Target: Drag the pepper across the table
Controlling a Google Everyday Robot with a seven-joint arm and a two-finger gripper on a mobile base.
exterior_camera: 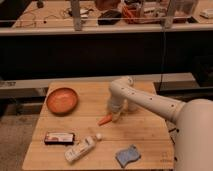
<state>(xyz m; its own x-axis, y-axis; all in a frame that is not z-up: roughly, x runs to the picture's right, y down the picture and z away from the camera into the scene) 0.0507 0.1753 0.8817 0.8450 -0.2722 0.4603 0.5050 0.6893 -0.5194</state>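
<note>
Five things lie on the pale wooden worktop [145,132], told here from left to right. At the far left, toward the back, sits a round orange bowl [62,100], upright and well apart from the rest. In front of it, near the front left corner, lies a flat dark packet [59,137] with a light label. Just to the right of the packet a white bottle [81,148] lies on its side, tilted, its cap pointing up and right toward the middle of the worktop. Near the middle lies the pepper [104,120], small, slender and orange-red, slanted with its thin end toward the left. The tool [116,115] is directly at the pepper's right end, low over the boards; whether it grips the pepper or is merely beside it cannot be told. The white arm [150,102] bends down to it from the right, out of the robot's large pale body at the right edge. Toward the front, right of the bottle, lies a blue sponge [128,155]. Behind the worktop runs a long cluttered workbench [45,22].
</note>
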